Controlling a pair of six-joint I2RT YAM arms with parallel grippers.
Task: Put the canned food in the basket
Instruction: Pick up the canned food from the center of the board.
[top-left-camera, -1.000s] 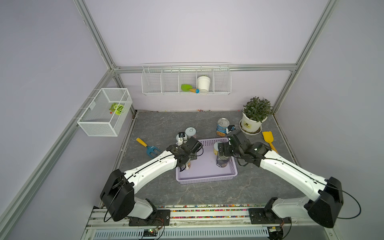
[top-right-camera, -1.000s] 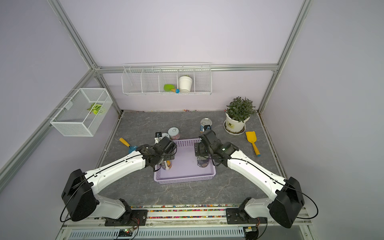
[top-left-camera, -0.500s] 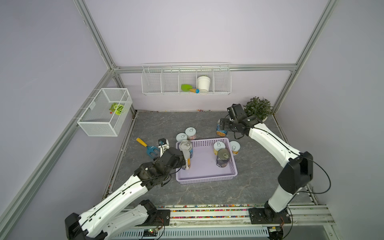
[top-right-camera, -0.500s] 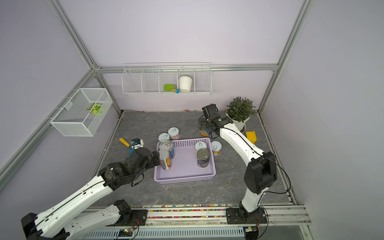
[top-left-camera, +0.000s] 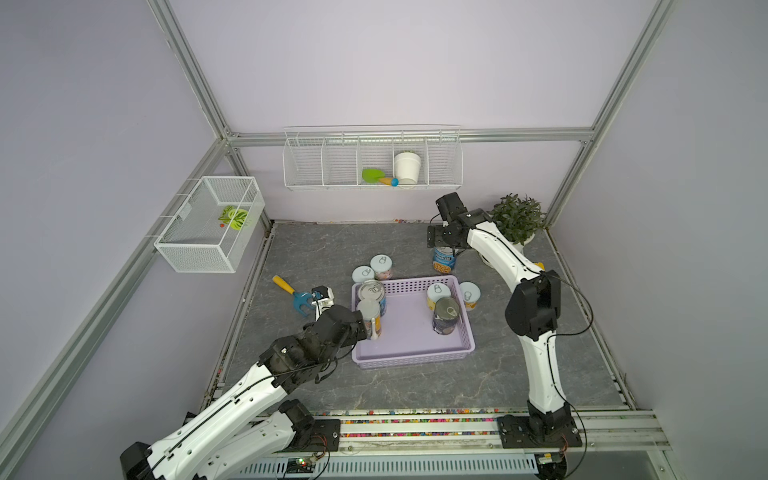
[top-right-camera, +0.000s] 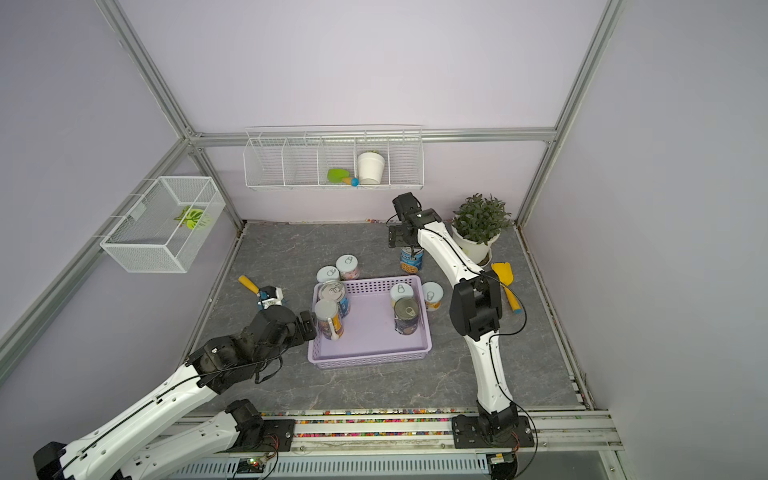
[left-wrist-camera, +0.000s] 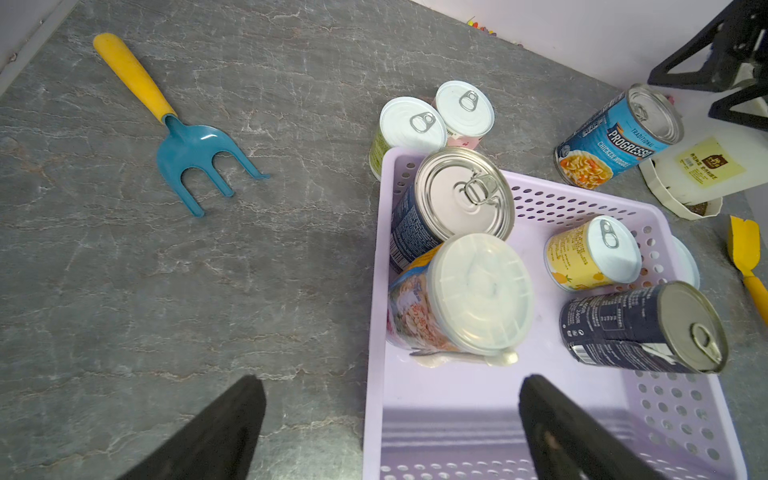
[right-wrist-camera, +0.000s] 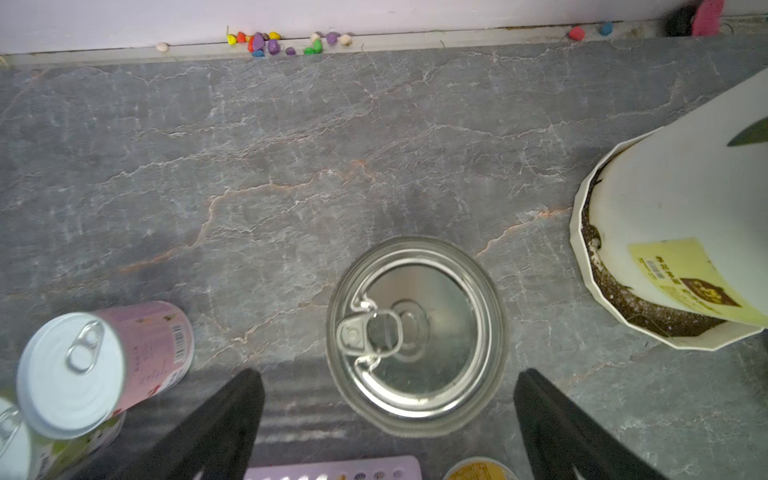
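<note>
Both arms were down in the basket a second ago. Now the left gripper has backed off to its 9 o'clock edge, spread wide and holding nothing, with four cans standing inside. The right gripper swung over to the soup can at the basket's 1 o'clock. Its jaws are wide apart above the can, nothing gripped yet. Three short cans are still outside: two at 11, one at 3.

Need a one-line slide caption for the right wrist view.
Open right claw above the upright silver-topped can on the grey table, white plant pot alongside.
</note>
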